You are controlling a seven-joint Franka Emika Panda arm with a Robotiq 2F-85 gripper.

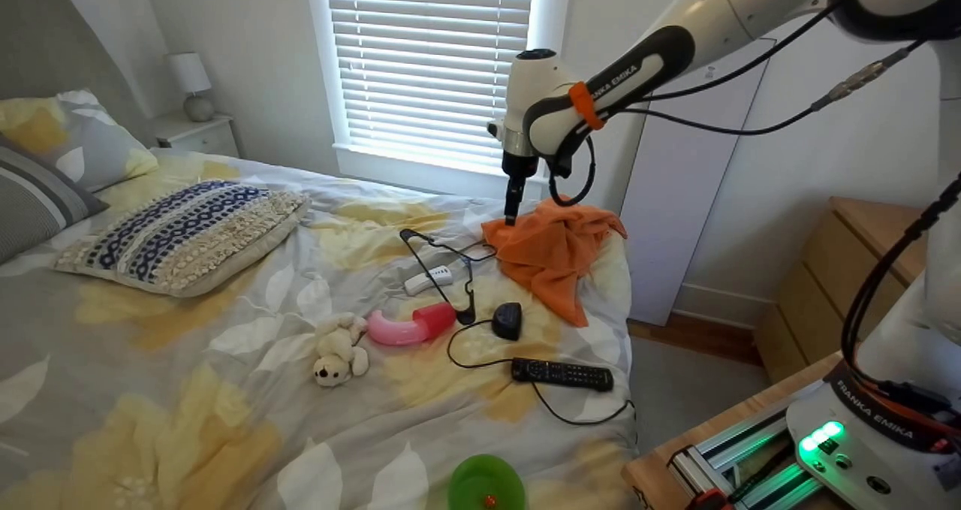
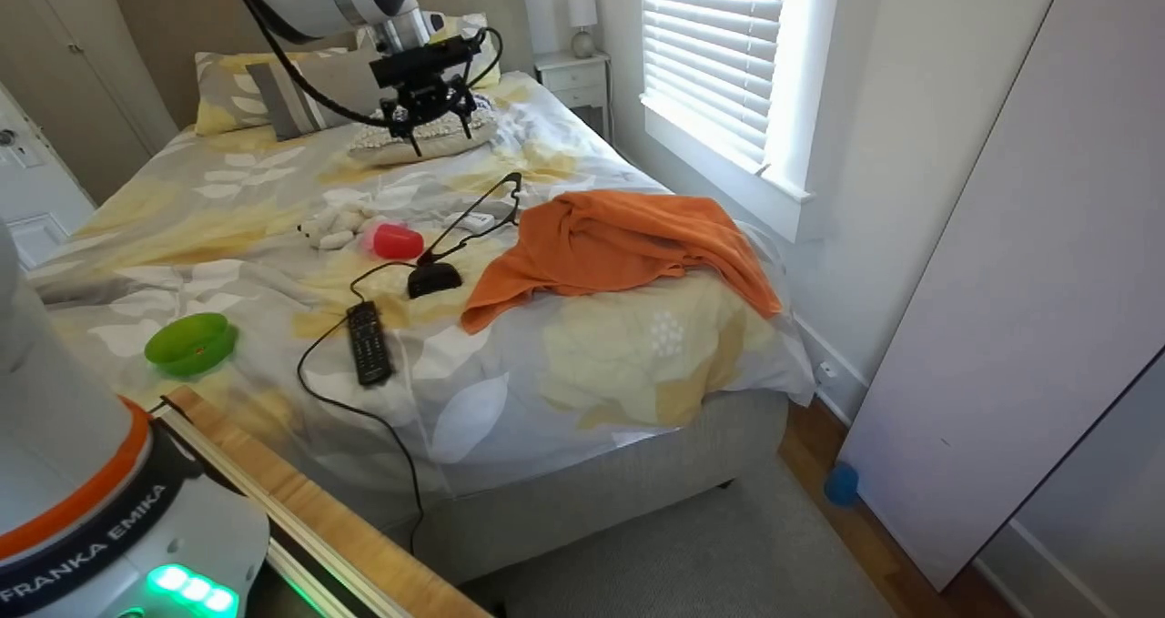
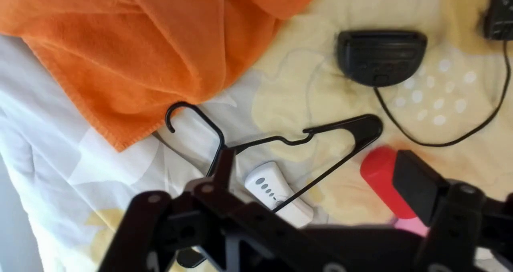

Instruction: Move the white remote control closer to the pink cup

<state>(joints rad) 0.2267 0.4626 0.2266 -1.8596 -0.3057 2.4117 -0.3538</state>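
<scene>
Gripper spread, empty | we'd best pinch white remote clear of crossing hanger | our height hard to judge

Bright light through window blinds.

The white remote ctrl is seen flat on the surface, btns up, its body rounded at the ends, marked w/ a row of grey oval btns & partly hidden in the wrist view, where it's slanted from upper L to lower R. The pink cup is laid on its side, w/ a pale pink curved length & a brighter, reddish wider end; whether these are joined can't be told. The two are set near each other w/o touching, the cup's reddish end being placed closer to the remote.
</scene>
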